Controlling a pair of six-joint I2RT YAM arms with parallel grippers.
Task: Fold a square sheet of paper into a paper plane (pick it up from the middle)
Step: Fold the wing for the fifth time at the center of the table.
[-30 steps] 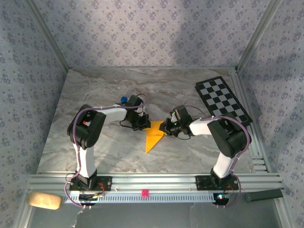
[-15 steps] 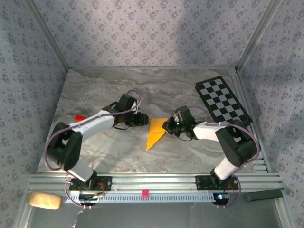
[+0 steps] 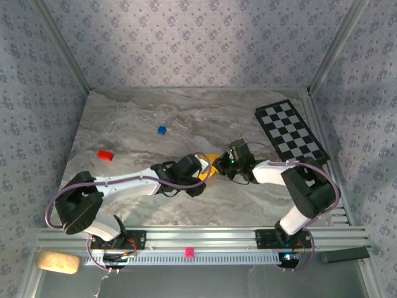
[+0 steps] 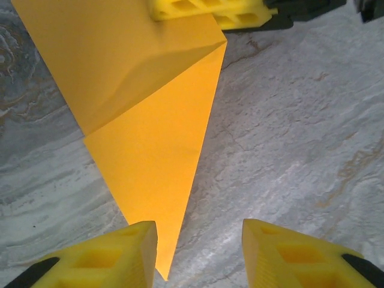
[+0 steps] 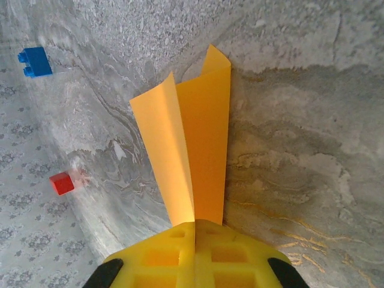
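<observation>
Clamps creased paper sheet (image 5: pixel 198 138) at one edge with right gripper (image 5: pixel 195 231).
Holds left gripper (image 4: pixel 200 240) parted and empty over the sheet's pointed tip, flat on marble table (image 4: pixel 300 120).

A grey marbled table (image 3: pixel 260 192) carries a black-and-white checkered board (image 3: pixel 289 132) along its far right edge; a small blue block (image 3: pixel 162 130) lies toward the back, left of centre; a red block (image 3: pixel 105 154) sits nearer the left edge, well apart from it; flower-patterned wallpaper (image 3: pixel 198 43) closes the space behind.
</observation>
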